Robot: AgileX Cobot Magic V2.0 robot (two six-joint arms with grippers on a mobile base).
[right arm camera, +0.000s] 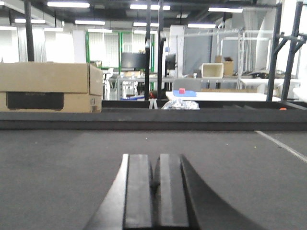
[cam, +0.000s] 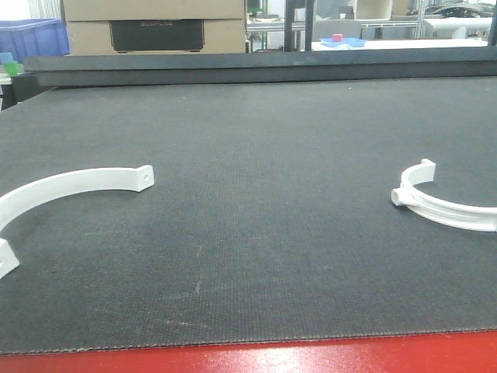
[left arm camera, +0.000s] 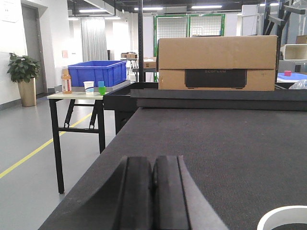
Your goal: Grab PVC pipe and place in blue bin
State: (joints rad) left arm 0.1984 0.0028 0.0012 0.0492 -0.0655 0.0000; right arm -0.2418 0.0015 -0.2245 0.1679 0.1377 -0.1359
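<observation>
Dark grey matting is covering the tabletop (cam: 256, 140), with a red strip running along its near edge. One white PVC pipe piece (cam: 70, 185), a thin half-ring with a holed tab at its end, is lying flat by the left edge. A second white half-ring (cam: 446, 208) is lying by the right edge. The blue bin (left arm camera: 97, 73) is sitting on a side table (left arm camera: 76, 96) beyond the far left corner. The left end effector (left arm camera: 153, 165) and right end effector (right arm camera: 157, 165) are each pressing their fingers together, gripping nothing.

A white half-ring PVC pipe piece (cam: 74, 182) lies flat at nine o'clock, a second PVC pipe piece (cam: 450, 211) lies flat at three o'clock, well apart, and the blue bin (cam: 35, 37) stands far back at ten o'clock.
</observation>
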